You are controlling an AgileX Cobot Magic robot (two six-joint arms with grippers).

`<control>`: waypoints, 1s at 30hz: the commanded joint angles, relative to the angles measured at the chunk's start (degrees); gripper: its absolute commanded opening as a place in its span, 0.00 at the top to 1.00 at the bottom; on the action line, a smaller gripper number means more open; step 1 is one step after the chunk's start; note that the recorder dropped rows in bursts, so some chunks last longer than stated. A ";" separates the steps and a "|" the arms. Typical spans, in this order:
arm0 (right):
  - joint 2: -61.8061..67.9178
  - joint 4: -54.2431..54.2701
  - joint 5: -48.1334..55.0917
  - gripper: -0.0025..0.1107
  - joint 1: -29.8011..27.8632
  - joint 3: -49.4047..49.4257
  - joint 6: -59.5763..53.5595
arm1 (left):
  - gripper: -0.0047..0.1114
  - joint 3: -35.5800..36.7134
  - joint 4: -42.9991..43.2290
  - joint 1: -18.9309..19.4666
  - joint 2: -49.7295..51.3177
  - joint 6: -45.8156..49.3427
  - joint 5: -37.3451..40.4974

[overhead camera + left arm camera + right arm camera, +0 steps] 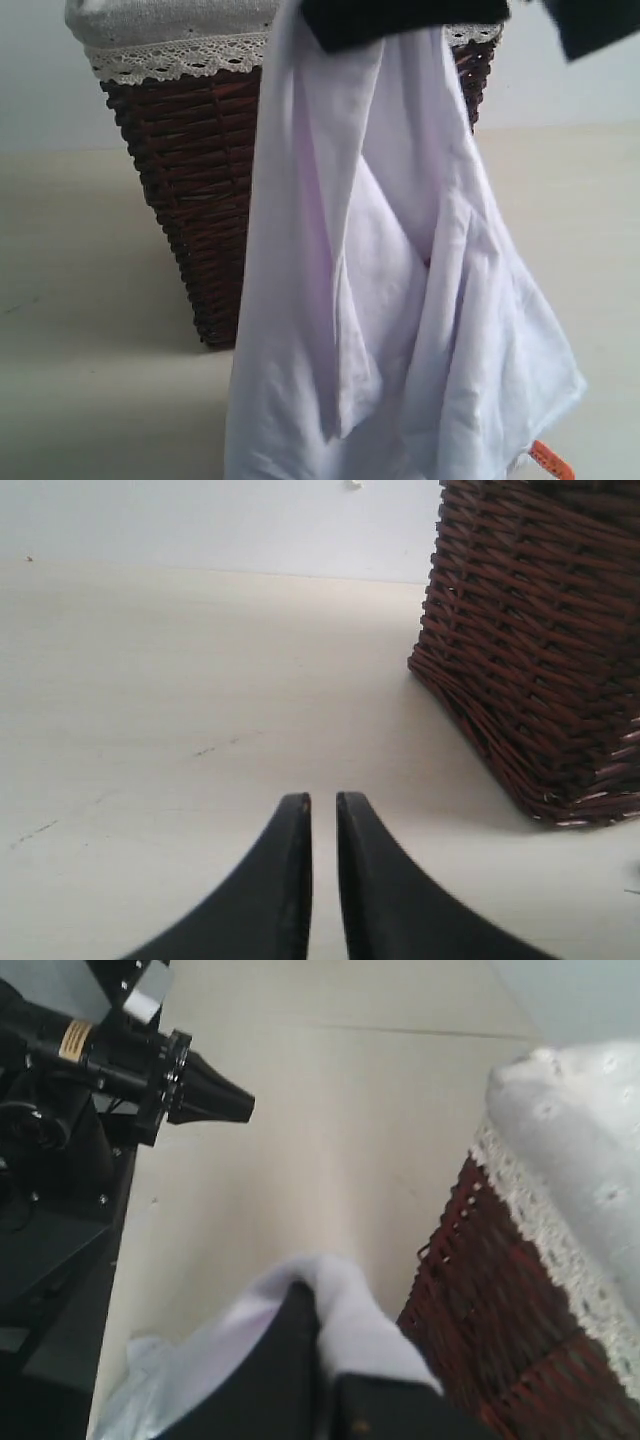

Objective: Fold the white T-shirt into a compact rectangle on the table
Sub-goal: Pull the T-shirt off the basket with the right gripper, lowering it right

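The white T-shirt hangs in long loose folds from the top of the exterior view, its lower part running off the bottom edge. My right gripper is shut on the shirt's top bunch, high beside the basket rim. Seen from the right wrist, white cloth wraps over the black fingers of the gripper. My left gripper hovers low over the table, fingers almost together with only a thin slit and nothing between them, and the shirt does not show in that view.
A dark brown wicker basket with a cream lace-trimmed liner stands behind the shirt, close to my left gripper's side. A small orange tag shows at the shirt's lower edge. The left arm's black body shows in the right wrist view.
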 commanded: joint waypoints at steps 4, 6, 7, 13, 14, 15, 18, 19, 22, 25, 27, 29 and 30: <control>5.87 1.33 -15.84 0.98 0.10 4.88 -5.36 | 0.86 -0.03 0.10 -0.33 -0.39 0.18 -0.34; 7.94 4.91 -20.74 0.98 0.10 4.88 -7.33 | 0.86 -0.03 0.10 -0.33 -0.39 0.18 -0.34; 9.08 7.02 -23.08 0.98 0.10 4.88 -9.35 | 0.86 -0.03 0.10 -0.33 -0.39 0.18 -0.34; 15.05 18.27 -35.32 0.98 0.10 4.88 -20.80 | 0.86 -0.03 0.10 -0.33 -0.39 0.18 -0.34; 15.98 20.54 -37.27 0.98 0.10 4.76 -23.45 | 0.86 -0.03 0.10 -0.33 -0.39 0.18 -0.34; 16.92 23.02 -39.36 0.98 0.10 4.63 -26.57 | 0.86 -0.03 0.10 -0.33 -0.39 0.18 -0.34; 19.68 31.44 -43.30 0.98 0.10 2.99 -35.10 | 0.86 -0.03 0.10 -0.33 -0.39 0.18 -0.34; 20.46 32.98 -43.43 0.98 0.10 2.40 -36.13 | 0.86 -0.03 0.10 -0.33 -0.39 0.18 -0.34; 21.13 33.80 -43.17 0.98 0.10 0.75 -35.47 | 0.86 -0.03 0.10 -0.33 -0.39 0.18 -0.34; 19.57 33.31 -38.55 0.98 0.10 0.43 -32.06 | 0.86 -0.03 0.10 -0.33 -0.39 0.18 -0.34; 17.66 29.78 -32.43 0.98 0.10 0.43 -29.55 | 0.86 -0.03 0.10 -0.33 -0.39 0.18 -0.34; 15.63 22.94 -25.98 0.98 0.10 0.43 -26.28 | 0.86 -0.03 0.10 -0.33 -0.39 0.18 -0.34; 14.47 18.77 -22.87 0.98 0.10 0.43 -24.14 | 0.86 -0.03 0.10 -0.33 -0.39 0.18 -0.34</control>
